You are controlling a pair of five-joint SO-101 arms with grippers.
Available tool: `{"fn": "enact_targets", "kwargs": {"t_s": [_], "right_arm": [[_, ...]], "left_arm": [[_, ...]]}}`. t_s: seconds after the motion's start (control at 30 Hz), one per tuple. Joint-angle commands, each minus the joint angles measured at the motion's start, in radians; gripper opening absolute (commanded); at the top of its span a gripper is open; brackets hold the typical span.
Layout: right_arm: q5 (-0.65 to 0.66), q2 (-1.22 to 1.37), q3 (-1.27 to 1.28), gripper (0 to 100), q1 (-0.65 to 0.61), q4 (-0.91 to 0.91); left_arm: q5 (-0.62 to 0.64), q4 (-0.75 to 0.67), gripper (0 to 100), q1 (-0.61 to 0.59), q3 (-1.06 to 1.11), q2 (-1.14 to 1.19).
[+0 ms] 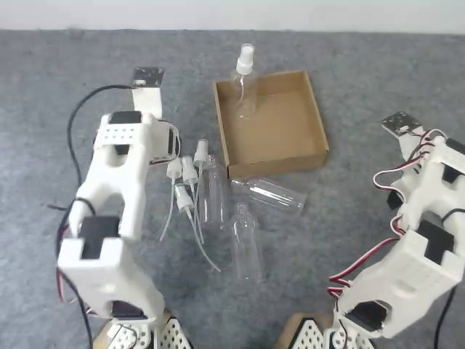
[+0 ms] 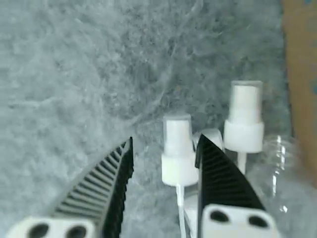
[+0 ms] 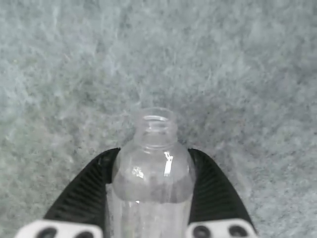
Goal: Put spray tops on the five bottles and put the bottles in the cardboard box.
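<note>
In the left wrist view my left gripper (image 2: 166, 144) stands open low over the carpet, its black fingers (image 2: 111, 186) on either side of a white spray top (image 2: 177, 153). A second spray top (image 2: 245, 119) lies just past it beside a clear bottle (image 2: 277, 166). My right gripper (image 3: 153, 153) is shut on a clear bottle (image 3: 151, 178) whose neck is open, with no top on it. From above, the loose spray tops (image 1: 187, 171) lie by the left arm (image 1: 120, 182), with three bare bottles (image 1: 247, 240) beside them. A capped bottle (image 1: 245, 91) lies in the cardboard box (image 1: 272, 166).
The right arm (image 1: 429, 233) is folded back at the right edge, away from the box. Thin dip tubes (image 1: 203, 243) trail from the spray tops toward the front. One bare bottle (image 1: 276, 193) lies right against the box's front wall. Grey carpet covers the table.
</note>
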Motion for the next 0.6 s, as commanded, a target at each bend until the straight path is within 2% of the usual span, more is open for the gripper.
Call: {"fn": "enact_targets", "kwargs": {"t_s": [0.0, 0.13, 0.3, 0.57], "right_arm": [[0.000, -0.076, -0.003, 0.9, 0.004, -0.018], [-0.005, -0.067, -0.002, 0.9, 0.005, -0.018], [-0.092, -0.071, -0.002, 1.0, 0.005, -0.018], [-0.092, -0.074, -0.003, 1.1, 0.007, -0.018]], "left_arm": [[-0.011, 0.005, 18, -0.003, -0.079, 0.015], [-0.012, 0.000, 18, -0.006, -0.081, 0.052], [-0.032, -0.008, 17, 0.000, -0.082, 0.106], [-0.086, 0.040, 1, -0.003, -0.079, 0.077]]}}
